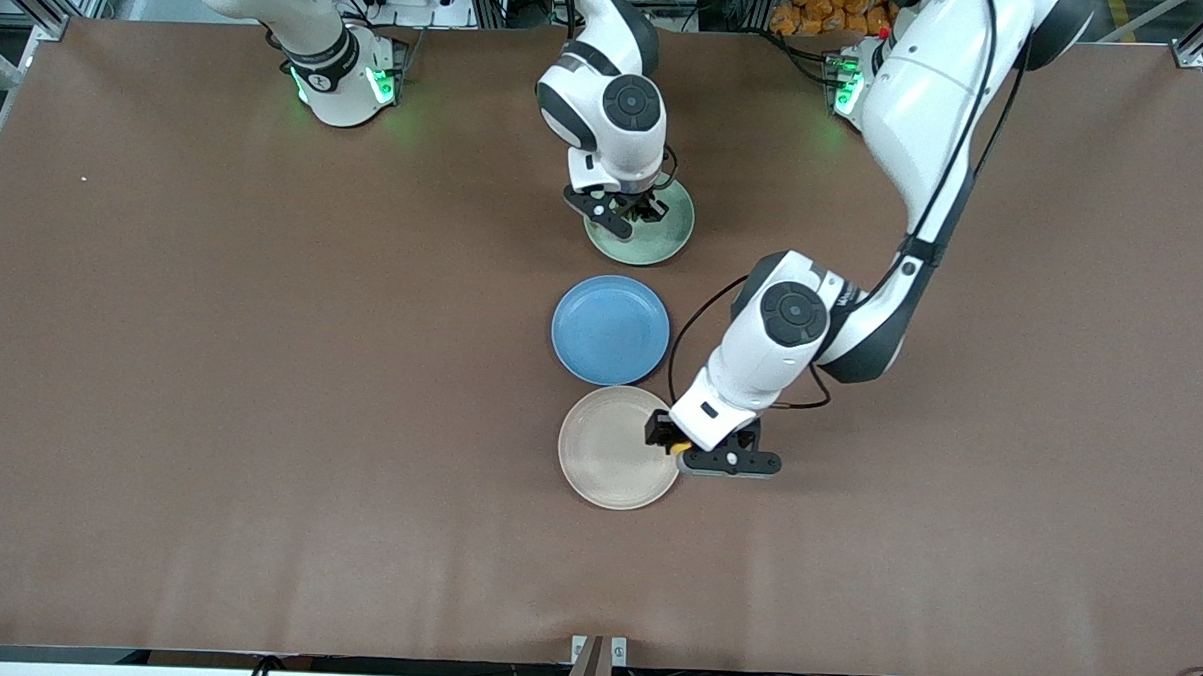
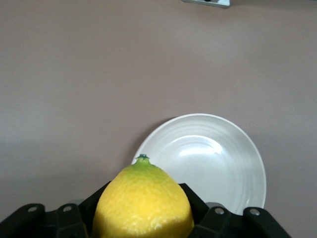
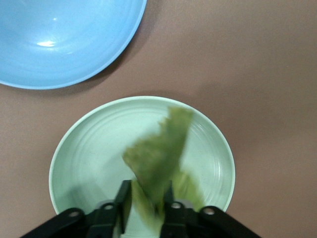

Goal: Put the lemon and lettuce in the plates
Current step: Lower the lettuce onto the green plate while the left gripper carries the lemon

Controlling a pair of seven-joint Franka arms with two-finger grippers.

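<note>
Left gripper point(image 1: 680, 447) is clamping the dimpled oval lemon point(image 2: 142, 203) over the ridged cream plate point(image 1: 613, 448) rim; right gripper point(image 3: 147, 208), jaws parting around the wrinkly lettuce point(image 3: 161, 153), is hanging over the green plate point(image 3: 94, 163), beside the smooth blue plate point(image 1: 610, 328).

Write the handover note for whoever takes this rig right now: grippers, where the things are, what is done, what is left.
Left gripper: shut on the small bright yellow lemon, over the edge of the round beige-cream plate, the plate nearest the front camera.
Right gripper: over the round pale green plate, the wrinkly green lettuce leaf between its fingers; they are letting go.
The round blue plate lies between the two plates, with nothing in it.
Done: both items carried to their plates.
Left: release the lemon into the beige-cream plate, see the lettuce into the green one, withdraw both arms.
</note>
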